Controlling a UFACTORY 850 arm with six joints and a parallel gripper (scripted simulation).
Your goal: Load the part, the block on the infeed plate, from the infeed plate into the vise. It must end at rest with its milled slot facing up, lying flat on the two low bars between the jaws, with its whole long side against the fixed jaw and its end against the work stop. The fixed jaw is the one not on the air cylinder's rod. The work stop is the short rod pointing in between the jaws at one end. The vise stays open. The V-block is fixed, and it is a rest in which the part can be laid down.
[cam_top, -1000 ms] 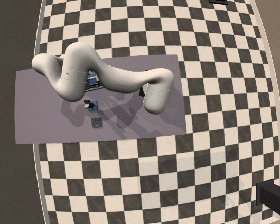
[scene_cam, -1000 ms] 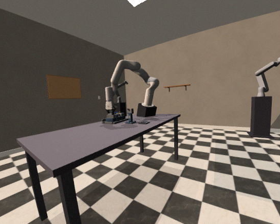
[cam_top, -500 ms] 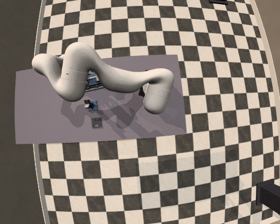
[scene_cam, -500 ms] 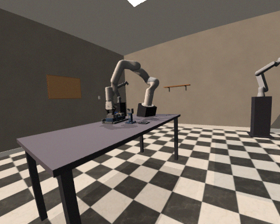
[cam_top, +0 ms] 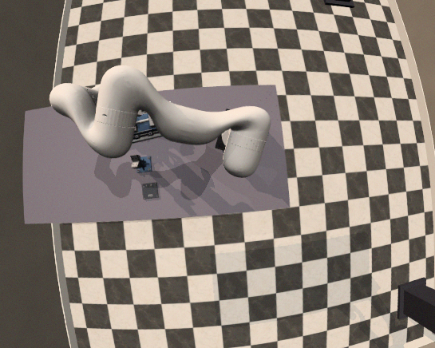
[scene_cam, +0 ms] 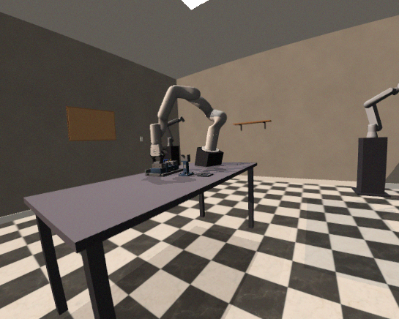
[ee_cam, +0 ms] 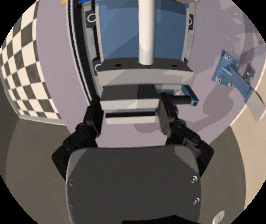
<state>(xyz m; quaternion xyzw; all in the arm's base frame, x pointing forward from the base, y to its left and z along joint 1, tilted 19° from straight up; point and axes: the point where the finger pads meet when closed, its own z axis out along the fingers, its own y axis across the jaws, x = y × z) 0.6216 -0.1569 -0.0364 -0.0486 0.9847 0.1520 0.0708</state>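
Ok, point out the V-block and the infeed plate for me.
V-block (cam_top: 148,168) (scene_cam: 186,174) (ee_cam: 222,70): top, exterior and wrist views, on its blue foot.
Infeed plate (cam_top: 148,190) (scene_cam: 205,175) (ee_cam: 249,73): top, exterior and wrist views, on its dark upper face.

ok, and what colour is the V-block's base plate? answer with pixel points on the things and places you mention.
Blue; the base plate (cam_top: 148,169) (ee_cam: 223,73) shows best in the wrist view.
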